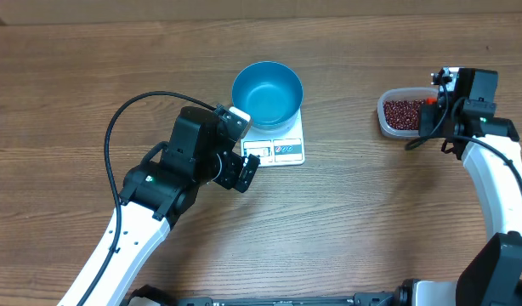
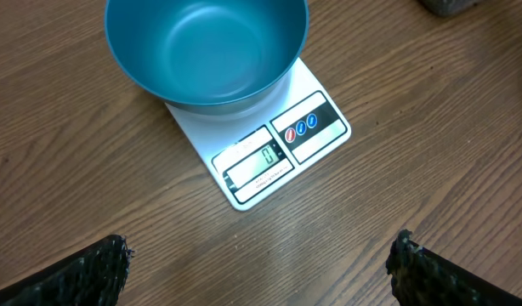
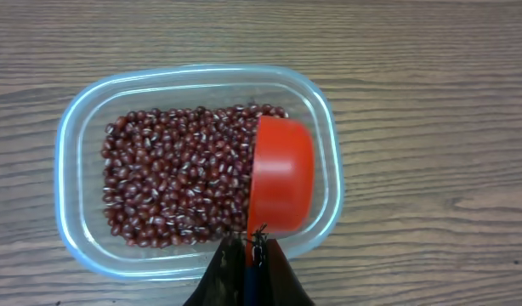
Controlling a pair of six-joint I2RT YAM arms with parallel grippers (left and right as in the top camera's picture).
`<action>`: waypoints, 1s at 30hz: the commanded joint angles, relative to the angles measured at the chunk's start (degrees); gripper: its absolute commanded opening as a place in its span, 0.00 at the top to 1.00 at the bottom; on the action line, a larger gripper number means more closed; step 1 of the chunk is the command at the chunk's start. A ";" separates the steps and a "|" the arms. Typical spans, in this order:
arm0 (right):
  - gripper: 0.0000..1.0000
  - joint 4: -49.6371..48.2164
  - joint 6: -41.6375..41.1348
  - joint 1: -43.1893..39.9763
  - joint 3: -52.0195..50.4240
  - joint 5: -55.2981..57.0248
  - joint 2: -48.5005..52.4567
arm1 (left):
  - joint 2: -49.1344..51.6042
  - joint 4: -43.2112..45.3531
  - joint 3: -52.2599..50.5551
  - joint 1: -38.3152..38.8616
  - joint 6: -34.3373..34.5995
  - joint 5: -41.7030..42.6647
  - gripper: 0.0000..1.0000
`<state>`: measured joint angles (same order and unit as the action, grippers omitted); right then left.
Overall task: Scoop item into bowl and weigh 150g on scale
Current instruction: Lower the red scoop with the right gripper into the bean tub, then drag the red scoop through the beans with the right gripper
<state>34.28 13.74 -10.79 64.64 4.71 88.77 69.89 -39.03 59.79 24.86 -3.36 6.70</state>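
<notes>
The empty blue bowl (image 1: 267,92) (image 2: 206,47) stands on the far part of the white scale (image 1: 278,151) (image 2: 278,149), whose display shows 0. My left gripper (image 1: 244,170) (image 2: 261,255) hovers open just in front of the scale, with nothing between its fingers (image 2: 99,272). At the right, the red-brown beans (image 1: 401,113) (image 3: 176,178) lie in a clear container (image 1: 385,119) (image 3: 70,127). My right gripper (image 1: 431,115) (image 3: 252,246) is shut on the handle of a red scoop (image 3: 282,174), which rests on its side in the beans at the container's right end.
Bare wooden table surrounds the scale and the container. The left arm's black cable (image 1: 116,127) loops over the table at the left. A dark object (image 2: 452,7) shows at the top right edge of the left wrist view.
</notes>
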 commanded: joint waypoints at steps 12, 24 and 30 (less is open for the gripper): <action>0.96 1.18 0.20 -1.14 -1.66 -8.94 0.94 | 0.24 0.17 -0.22 -0.09 0.59 0.61 0.00; 0.96 2.12 0.02 -1.14 -1.70 -13.86 1.16 | 0.24 0.17 -0.22 -0.09 0.59 0.61 0.00; 0.96 2.16 -0.17 -1.20 -1.70 -15.41 3.37 | 0.24 0.17 -0.22 -0.09 0.59 0.61 0.01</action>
<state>36.34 13.76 -11.64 63.42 -8.14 90.26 69.89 -39.03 59.79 24.86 -3.33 6.70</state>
